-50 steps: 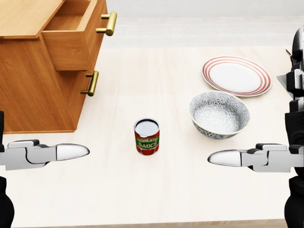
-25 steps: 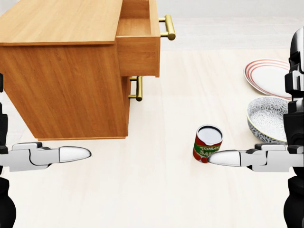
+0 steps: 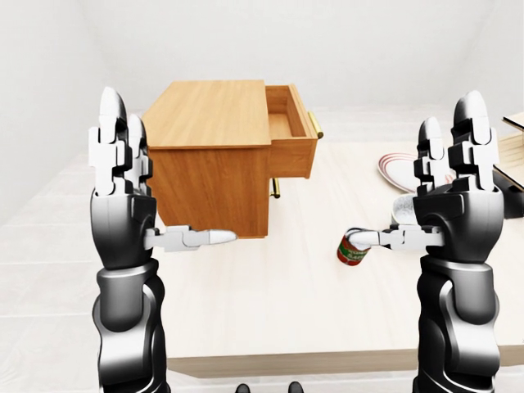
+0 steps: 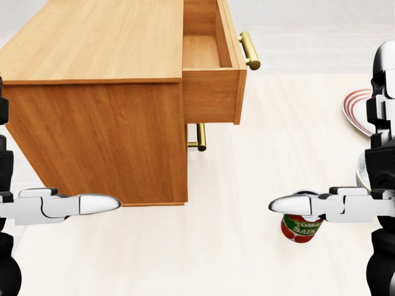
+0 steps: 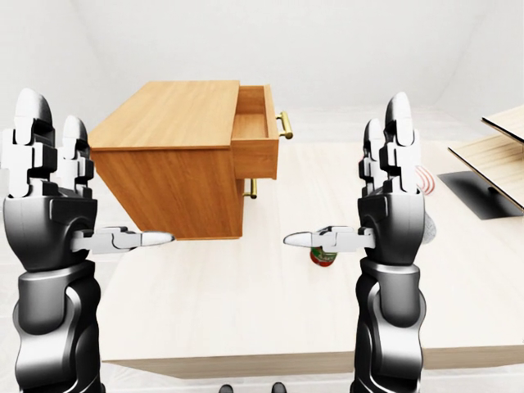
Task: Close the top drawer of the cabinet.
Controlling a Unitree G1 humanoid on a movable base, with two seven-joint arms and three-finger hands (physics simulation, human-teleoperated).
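The top drawer (image 4: 213, 68) stands pulled out of the wooden cabinet (image 4: 92, 92), its brass handle (image 4: 249, 50) above and between the two raised hands in the head view. The left hand (image 3: 123, 184) holds its fingers spread, grasping nothing, in front of the cabinet's lower left part. The right hand (image 3: 454, 188) is likewise spread, its thumb over a tomato sauce can (image 4: 299, 229) on the bench (image 4: 234, 246).

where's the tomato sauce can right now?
On the table, lower right of the head view: the can stands right of the cabinet, partly hidden behind the right hand's thumb, with the plate farther up at the right edge.
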